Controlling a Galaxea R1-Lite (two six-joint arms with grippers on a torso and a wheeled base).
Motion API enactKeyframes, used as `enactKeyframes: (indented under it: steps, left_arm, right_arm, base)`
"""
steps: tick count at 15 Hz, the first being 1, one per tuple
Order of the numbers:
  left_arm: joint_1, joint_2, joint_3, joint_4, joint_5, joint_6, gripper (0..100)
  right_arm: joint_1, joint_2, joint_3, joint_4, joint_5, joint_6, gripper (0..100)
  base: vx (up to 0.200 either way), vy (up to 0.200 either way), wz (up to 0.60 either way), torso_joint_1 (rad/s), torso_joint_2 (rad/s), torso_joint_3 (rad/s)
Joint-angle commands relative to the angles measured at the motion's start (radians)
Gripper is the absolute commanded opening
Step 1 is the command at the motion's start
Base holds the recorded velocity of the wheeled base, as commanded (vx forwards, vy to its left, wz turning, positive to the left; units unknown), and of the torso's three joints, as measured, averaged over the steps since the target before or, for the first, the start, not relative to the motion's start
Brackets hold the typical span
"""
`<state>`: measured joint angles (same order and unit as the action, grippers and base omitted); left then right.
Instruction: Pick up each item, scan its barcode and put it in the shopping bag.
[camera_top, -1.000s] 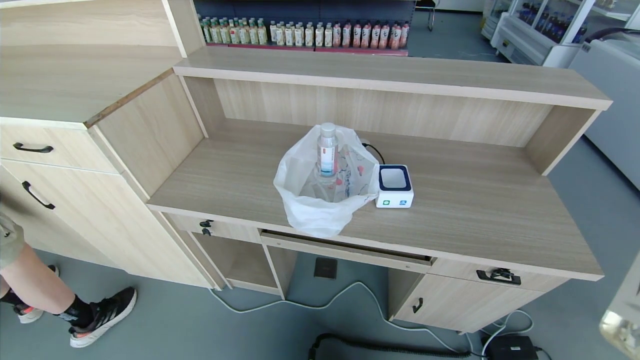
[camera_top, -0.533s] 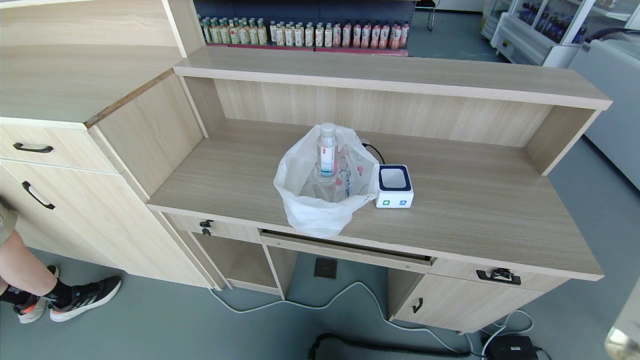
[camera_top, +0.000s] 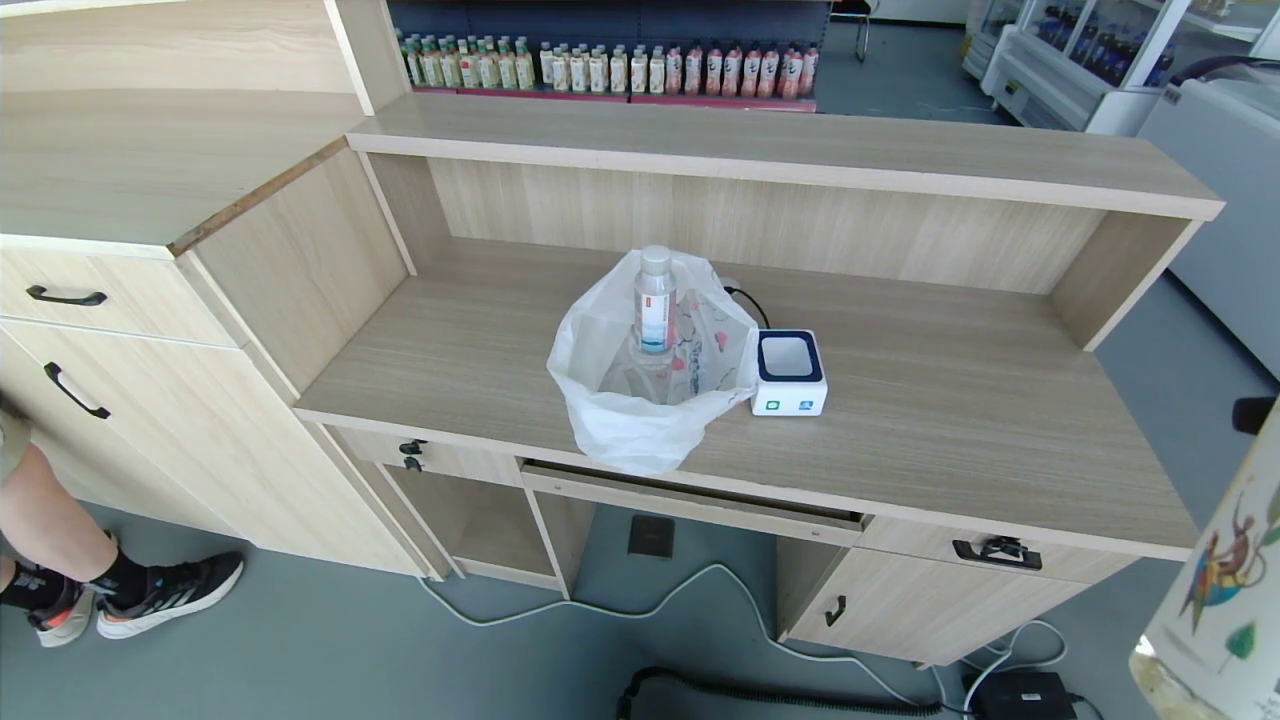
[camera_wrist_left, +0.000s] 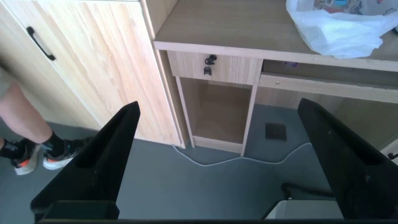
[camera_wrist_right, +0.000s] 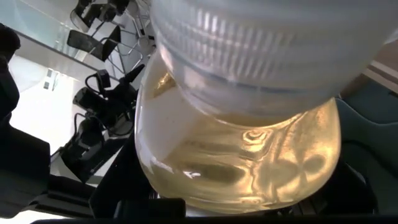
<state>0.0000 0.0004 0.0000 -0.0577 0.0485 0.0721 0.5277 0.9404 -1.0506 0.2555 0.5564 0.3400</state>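
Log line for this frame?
left tool open, low by counter | right tool shut on drink bottle | shopping bag holds water bottle | scanner beside bag

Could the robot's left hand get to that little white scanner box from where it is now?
Probably not directly. The left hand is open and empty but out in front of the counter's left end, and the shopping bag stands between it and the scanner. It would have to go round.

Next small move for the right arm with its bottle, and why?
Likely carry the held bottle up and leftward to the scanner: it hangs off the counter's right front corner, away from the scanner, which stands uncovered beside the bag.
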Motion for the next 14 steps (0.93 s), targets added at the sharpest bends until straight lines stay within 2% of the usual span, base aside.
enactKeyframes:
  steps: [1,14]
  left_arm:
    - [0.000,0.000,-0.002,-0.001,0.001,0.000,100]
    - [0.000,0.000,0.000,-0.001,0.001,0.000,100]
  right_arm:
    - [-0.002,0.012,-0.002,-0.002,-0.006,-0.004,0]
    - [-0.011,0.026,-0.040,-0.001,-0.007,-0.004,0]
  base:
    - [0.000,0.000,0.00,0.000,0.00,0.000]
    - [0.000,0.000,0.00,0.000,0.00,0.000]
